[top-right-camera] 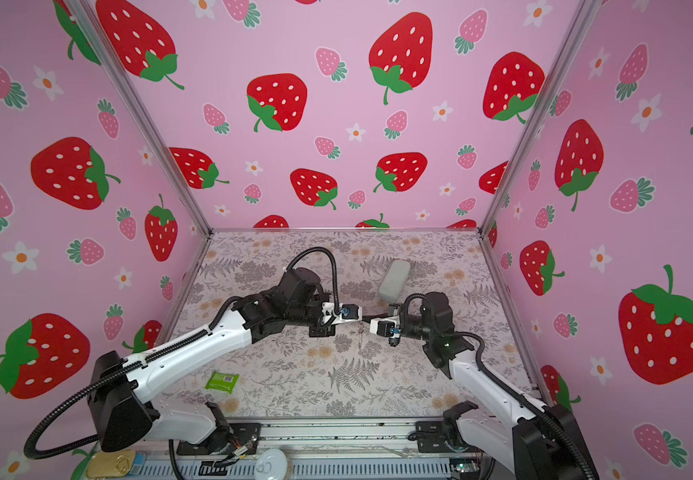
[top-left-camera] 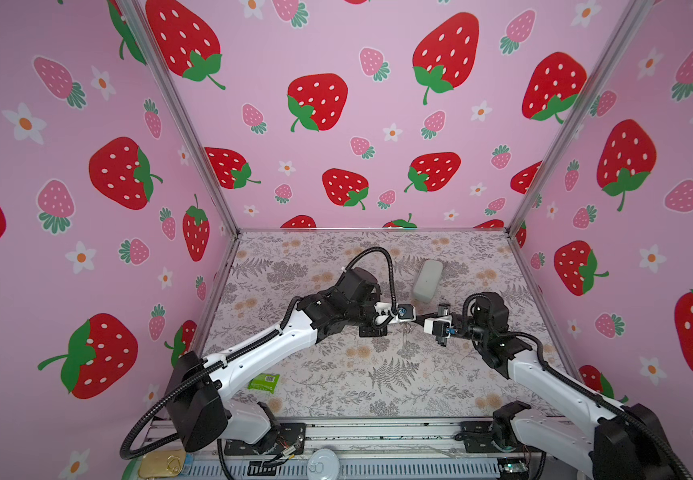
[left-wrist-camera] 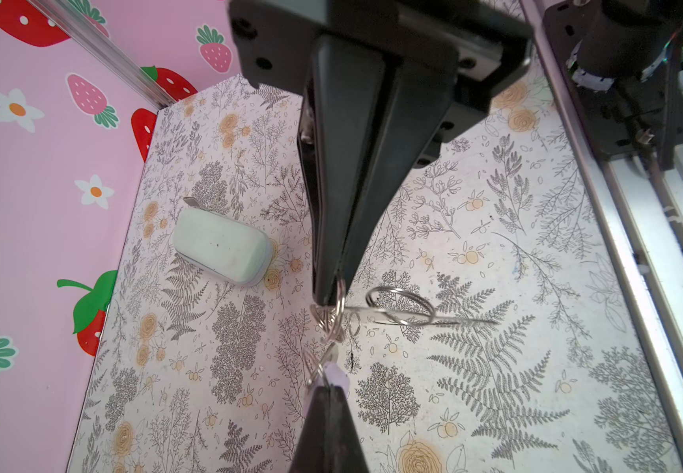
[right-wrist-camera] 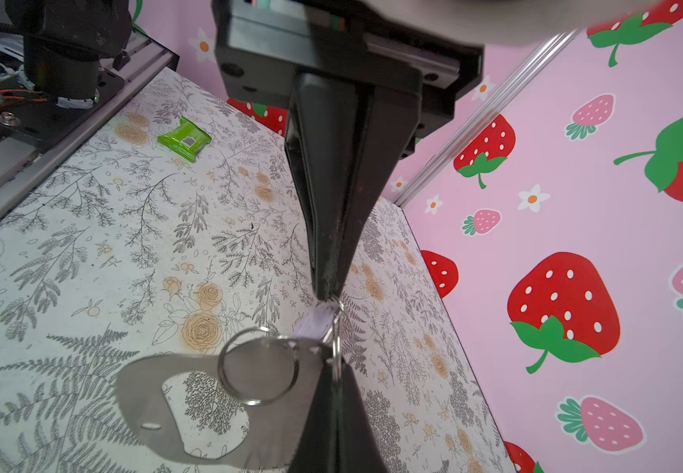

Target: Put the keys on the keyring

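Grippers are meeting tip-to-tip above the counter (top-left-camera: 336, 386). The left gripper (left-wrist-camera: 326, 293) is pinching the lilac-headed key. The right gripper (right-wrist-camera: 329, 293), at its 3 o'clock in both top views, is clamping small rings on the keyring (right-wrist-camera: 313, 321). The loop is hanging toward 6.

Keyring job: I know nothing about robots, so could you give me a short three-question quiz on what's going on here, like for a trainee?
1. Fill in: the green packet lies beside the ___ arm.
2. True or false: the left hand and right hand are both open.
3. What does the left hand pinch? A) the green packet B) the lilac-headed key C) nothing

Key: 1 left. 2 false, both are shut. 3 B. The right hand pinches the small rings of the keyring.
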Action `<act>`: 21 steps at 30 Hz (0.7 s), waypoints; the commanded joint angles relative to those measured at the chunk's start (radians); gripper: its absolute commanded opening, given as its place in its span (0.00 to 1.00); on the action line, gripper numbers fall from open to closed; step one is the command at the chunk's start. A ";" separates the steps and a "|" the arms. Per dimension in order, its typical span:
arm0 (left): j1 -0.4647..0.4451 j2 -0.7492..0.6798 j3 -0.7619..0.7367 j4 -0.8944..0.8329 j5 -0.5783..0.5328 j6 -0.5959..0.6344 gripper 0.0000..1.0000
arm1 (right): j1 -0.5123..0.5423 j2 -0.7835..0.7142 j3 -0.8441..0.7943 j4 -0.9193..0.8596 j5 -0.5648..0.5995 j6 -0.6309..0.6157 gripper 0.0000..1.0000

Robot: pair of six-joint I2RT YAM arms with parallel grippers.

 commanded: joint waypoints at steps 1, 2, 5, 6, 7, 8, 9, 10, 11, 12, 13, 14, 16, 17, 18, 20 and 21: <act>-0.013 -0.009 -0.001 0.002 0.036 0.008 0.00 | -0.002 -0.015 -0.003 0.029 -0.016 -0.031 0.00; -0.016 -0.008 -0.001 0.000 0.035 0.008 0.00 | -0.002 -0.016 -0.003 0.034 -0.015 -0.028 0.00; -0.020 -0.003 0.001 -0.001 0.033 0.011 0.00 | -0.002 -0.023 -0.005 0.041 -0.009 -0.024 0.00; -0.021 -0.004 0.001 0.002 0.029 0.011 0.00 | -0.002 -0.023 -0.004 0.040 -0.009 -0.023 0.00; -0.022 -0.003 0.002 0.004 0.027 0.010 0.00 | -0.002 -0.022 -0.004 0.039 -0.011 -0.023 0.00; -0.023 -0.002 0.005 0.004 0.027 0.011 0.00 | -0.002 -0.021 -0.004 0.038 -0.014 -0.023 0.00; -0.022 -0.003 0.004 0.004 0.026 0.011 0.00 | -0.001 -0.017 -0.004 0.035 -0.016 -0.022 0.00; -0.023 -0.005 0.005 0.006 0.025 0.010 0.00 | 0.000 -0.017 -0.006 0.033 -0.017 -0.023 0.00; -0.023 -0.004 0.006 0.005 0.025 0.010 0.00 | -0.002 -0.017 -0.007 0.032 -0.016 -0.023 0.00; -0.024 -0.005 0.006 0.006 0.025 0.011 0.00 | -0.001 -0.018 -0.009 0.033 -0.016 -0.022 0.00; -0.023 -0.005 0.006 0.005 0.023 0.009 0.00 | -0.002 -0.021 -0.009 0.034 -0.016 -0.024 0.00; -0.023 -0.004 0.005 0.006 0.022 0.009 0.00 | -0.001 -0.023 -0.009 0.034 -0.016 -0.023 0.00; -0.023 -0.005 0.005 0.008 0.020 0.010 0.00 | -0.002 -0.025 -0.009 0.033 -0.017 -0.023 0.00; -0.023 -0.007 0.004 0.008 0.019 0.010 0.00 | -0.002 -0.024 -0.010 0.030 -0.022 -0.025 0.00; -0.023 -0.007 0.004 0.009 0.020 0.013 0.00 | -0.001 -0.025 -0.011 0.031 -0.024 -0.026 0.00; -0.022 -0.010 0.004 0.008 0.027 0.019 0.00 | -0.002 -0.023 -0.010 0.031 -0.035 -0.025 0.00; -0.023 -0.013 0.004 0.007 0.033 0.025 0.00 | -0.001 -0.022 -0.012 0.029 -0.041 -0.026 0.00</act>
